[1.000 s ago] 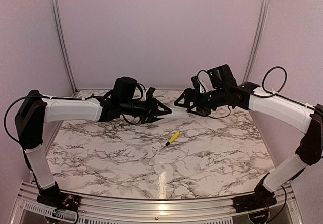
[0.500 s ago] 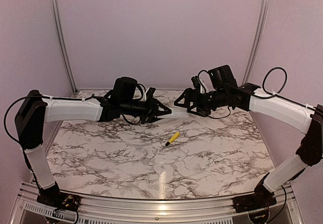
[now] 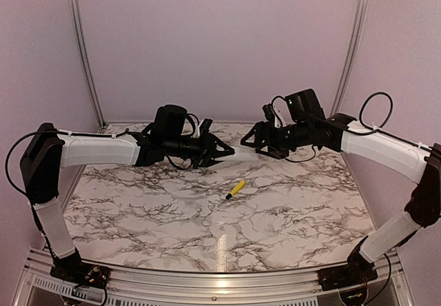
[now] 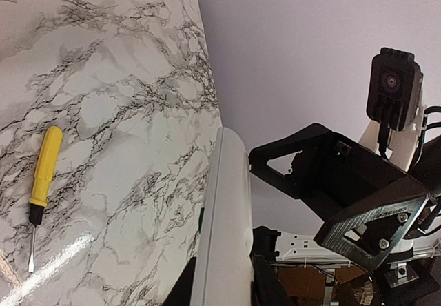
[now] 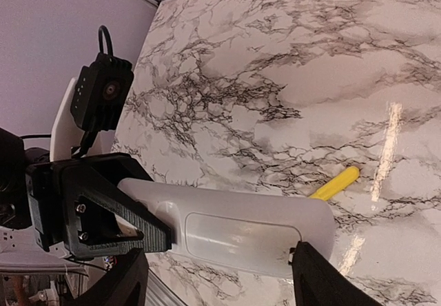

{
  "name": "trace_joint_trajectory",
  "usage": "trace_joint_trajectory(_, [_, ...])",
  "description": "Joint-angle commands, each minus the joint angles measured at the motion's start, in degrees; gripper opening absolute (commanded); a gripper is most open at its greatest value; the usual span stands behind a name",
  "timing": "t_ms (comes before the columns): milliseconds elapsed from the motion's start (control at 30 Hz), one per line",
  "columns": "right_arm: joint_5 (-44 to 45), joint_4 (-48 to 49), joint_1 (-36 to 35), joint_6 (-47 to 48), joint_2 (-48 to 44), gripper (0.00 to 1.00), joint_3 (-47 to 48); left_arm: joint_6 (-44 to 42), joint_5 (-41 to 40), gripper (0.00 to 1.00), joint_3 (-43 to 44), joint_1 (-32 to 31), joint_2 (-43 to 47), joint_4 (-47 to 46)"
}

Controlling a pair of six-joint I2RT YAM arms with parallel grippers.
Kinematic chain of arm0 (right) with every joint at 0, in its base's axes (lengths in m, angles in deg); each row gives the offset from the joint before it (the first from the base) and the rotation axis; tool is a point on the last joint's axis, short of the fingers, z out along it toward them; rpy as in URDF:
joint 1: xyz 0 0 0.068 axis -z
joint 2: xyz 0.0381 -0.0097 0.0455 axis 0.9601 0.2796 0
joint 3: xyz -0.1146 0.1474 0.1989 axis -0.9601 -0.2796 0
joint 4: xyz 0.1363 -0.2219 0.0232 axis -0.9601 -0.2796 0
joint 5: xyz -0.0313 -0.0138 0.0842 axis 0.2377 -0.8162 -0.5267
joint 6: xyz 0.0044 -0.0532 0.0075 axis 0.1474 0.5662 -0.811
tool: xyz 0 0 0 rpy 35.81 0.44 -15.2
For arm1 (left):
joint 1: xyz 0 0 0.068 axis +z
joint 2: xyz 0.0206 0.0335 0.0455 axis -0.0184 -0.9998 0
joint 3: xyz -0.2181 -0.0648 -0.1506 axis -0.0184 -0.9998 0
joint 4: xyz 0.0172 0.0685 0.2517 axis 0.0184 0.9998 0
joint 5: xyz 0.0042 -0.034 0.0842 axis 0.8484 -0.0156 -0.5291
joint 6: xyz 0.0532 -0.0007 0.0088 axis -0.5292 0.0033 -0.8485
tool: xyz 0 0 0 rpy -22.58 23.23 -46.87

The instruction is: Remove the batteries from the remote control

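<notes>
The left gripper (image 3: 223,152) clamps one end of the remote (image 4: 222,237), holding it in the air. The right gripper (image 3: 246,142) stands wide open astride the free end, having closed slightly over the last second; the left has not moved. The remote's recessed panel faces the right wrist camera, and the batteries are out of sight. On the marble table (image 3: 172,216) below the grippers lies a yellow screwdriver (image 3: 236,188), partly hidden behind the remote in the right wrist view.
</notes>
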Motion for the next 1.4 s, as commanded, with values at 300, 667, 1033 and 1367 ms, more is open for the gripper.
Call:
trace_joint_trajectory(300, [-2.2, 0.2, -0.7, -0.9, -2.6, 0.65, 0.1, -3.7, 1.2, 0.00, 0.1, -0.5, 0.1, -1.8])
trace_joint_trajectory(667, [-2.7, 0.9, -0.7, -1.7, -3.2, 0.63, 0.2, -4.4, 1.9, 0.00, 0.0, -0.5, 0.2, -1.7])
trace_joint_trajectory(1033, [-3.0, 1.1, -0.7, -2.2, -3.2, 0.62, -0.4, -4.9, 2.1, 0.00, -0.1, -0.5, 0.2, -1.5])
trace_joint_trajectory(1367, [-3.0, 1.1, -0.7, -2.3, -3.6, 0.59, -0.4, -5.3, 2.0, 0.00, -0.6, -0.4, 0.4, -1.3])
